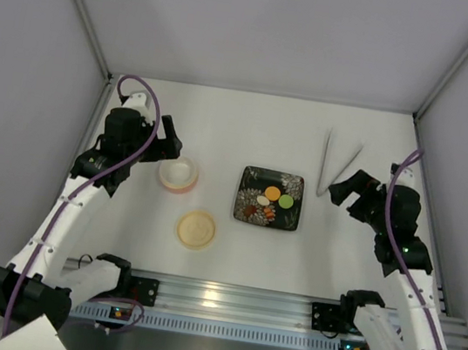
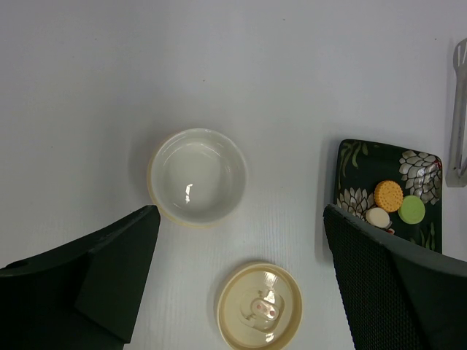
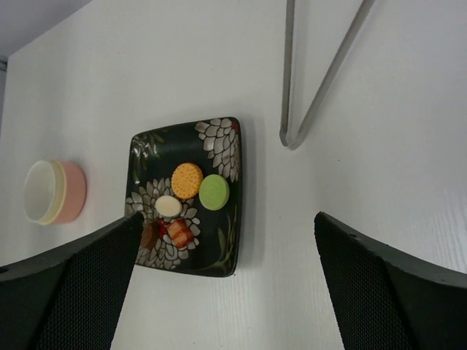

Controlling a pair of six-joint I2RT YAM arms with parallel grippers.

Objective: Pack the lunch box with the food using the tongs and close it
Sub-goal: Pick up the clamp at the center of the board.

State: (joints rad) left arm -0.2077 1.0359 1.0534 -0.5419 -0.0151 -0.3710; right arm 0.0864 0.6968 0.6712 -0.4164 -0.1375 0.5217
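Observation:
The lunch box (image 1: 178, 174) (image 2: 198, 175) (image 3: 55, 192), a salmon tub with a white inside, stands upright with nothing in it. My left gripper (image 1: 171, 142) (image 2: 239, 211) hovers open just left of it. The food lies on a black floral plate (image 1: 294, 184) (image 3: 219, 248): an orange round (image 1: 273, 193) (image 3: 187, 180), a green round (image 1: 285, 201) (image 3: 214, 192) and a cream oval (image 1: 263, 200) (image 3: 168, 205). The tongs (image 1: 324, 162) (image 3: 290, 137) lie flat on the table right of the plate, their joined end nearest me. My right gripper (image 1: 342, 187) (image 3: 228, 219) hangs open beside that end, holding nothing.
A cream round lid (image 1: 196, 229) (image 2: 260, 306) lies flat in front of the tub. Two small brownish pieces (image 3: 164, 233) also sit on the plate. Grey enclosure walls (image 1: 30, 65) close the table on both sides and at the back.

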